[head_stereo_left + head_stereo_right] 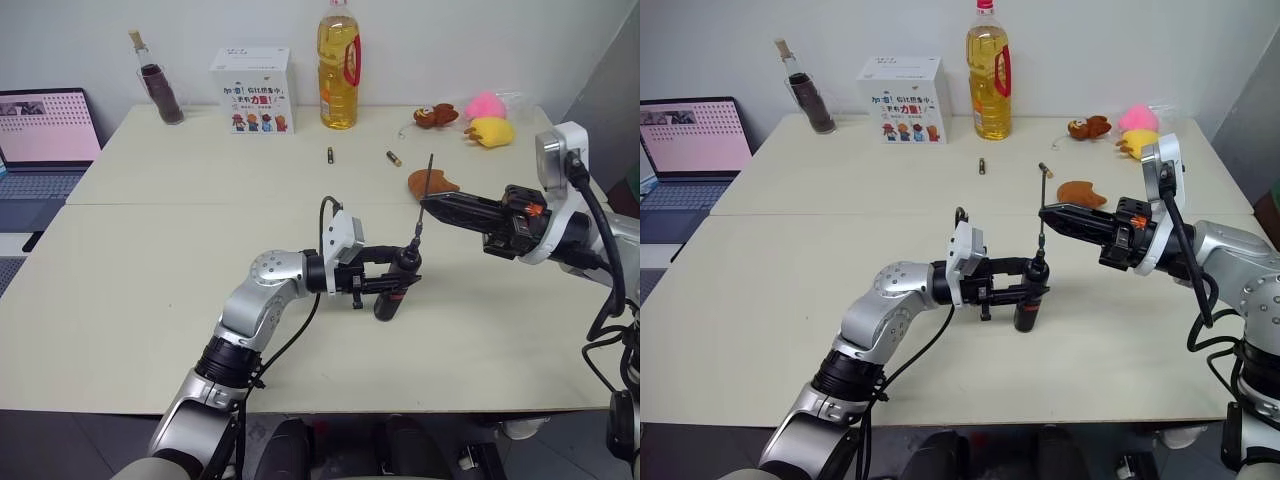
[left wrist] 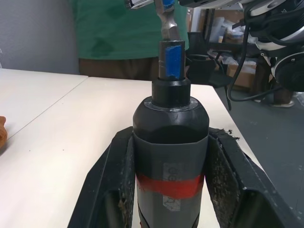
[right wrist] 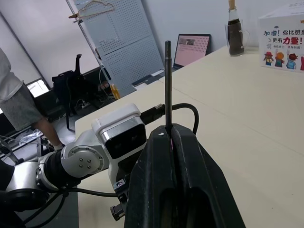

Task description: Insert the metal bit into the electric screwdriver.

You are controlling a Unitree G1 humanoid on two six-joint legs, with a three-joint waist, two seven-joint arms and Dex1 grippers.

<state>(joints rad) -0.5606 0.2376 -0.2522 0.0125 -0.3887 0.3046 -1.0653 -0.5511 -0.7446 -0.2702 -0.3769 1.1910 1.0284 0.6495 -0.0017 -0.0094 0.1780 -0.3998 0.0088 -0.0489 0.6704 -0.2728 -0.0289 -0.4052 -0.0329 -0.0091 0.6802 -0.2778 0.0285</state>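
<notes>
Left eye view has us holding the screwdriver (image 1: 393, 288) upright above the table (image 1: 150, 290), our left gripper (image 1: 385, 277) clamped on its body so the nose faces up to take the bit (image 1: 424, 203). Our right gripper (image 1: 432, 204), fingers pressed together on the thin rod, sits just above and beside the screwdriver, keeping the bit near vertical with its lower end at the nose; we judge the insertion is under way, though we cannot tell whether the tip is seated. Holding both parts off the table lets us line them up along one axis. Behind the screwdriver stands a white box (image 1: 252, 90) printed with Chinese characters, including a red "力量"; the oil bottle (image 1: 338, 65) label is unreadable.
</notes>
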